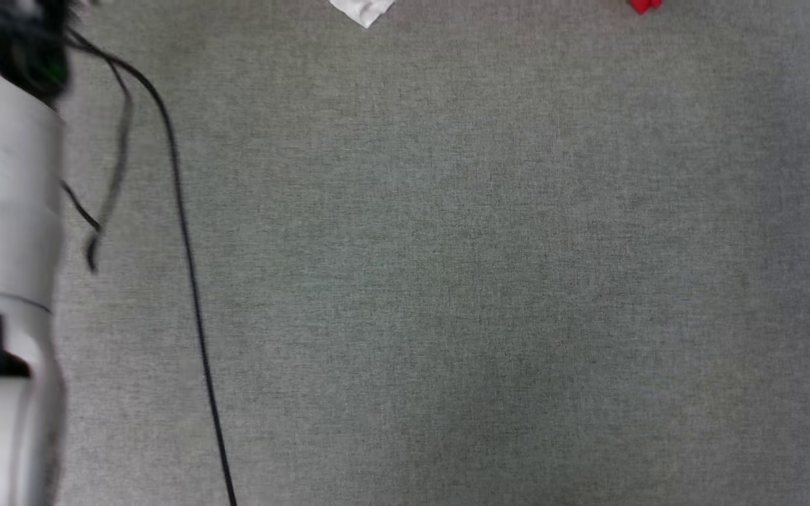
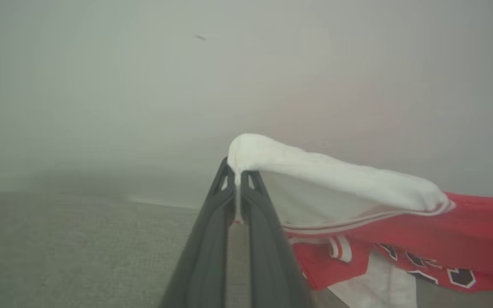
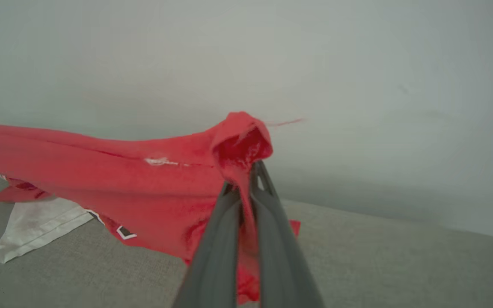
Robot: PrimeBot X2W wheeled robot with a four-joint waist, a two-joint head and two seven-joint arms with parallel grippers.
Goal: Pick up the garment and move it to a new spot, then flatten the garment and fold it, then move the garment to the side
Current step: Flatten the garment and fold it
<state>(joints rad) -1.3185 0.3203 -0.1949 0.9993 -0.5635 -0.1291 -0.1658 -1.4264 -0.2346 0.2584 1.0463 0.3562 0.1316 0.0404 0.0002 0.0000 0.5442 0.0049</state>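
The red-and-white garment [image 2: 464, 231] hangs stretched between two grippers above a grey fabric-covered surface [image 1: 447, 281], near that surface's far edge where it meets a pale wall [image 3: 357, 64].

In the left wrist view, the left gripper [image 2: 239, 175] has its two dark fingers pressed together on a fold of the white sleeve [image 2: 336, 175]. The cloth bulges over the fingertips, and a thin strip of it shows in the slit between the fingers. From there the sleeve runs off to the right into striped trim and red cloth bearing black, white-outlined lettering [image 2: 456, 276] — too cut off to read.

In the right wrist view, the right gripper [image 3: 248, 177] pinches a bunched peak of red cloth, fingers closed tight on it, with more red trailing down between and below them. The shirt's body sweeps away to the left, raised at the grip and sagging lower down — its second white sleeve [image 3: 37, 231] lies flat on the surface.

In the head view, a white tip and a red tip of the shirt poke in at the top edge, well apart. A pale forearm [image 1: 4, 211] stands along the left edge, with a black cable [image 1: 187, 246] trailing across the surface beside it.
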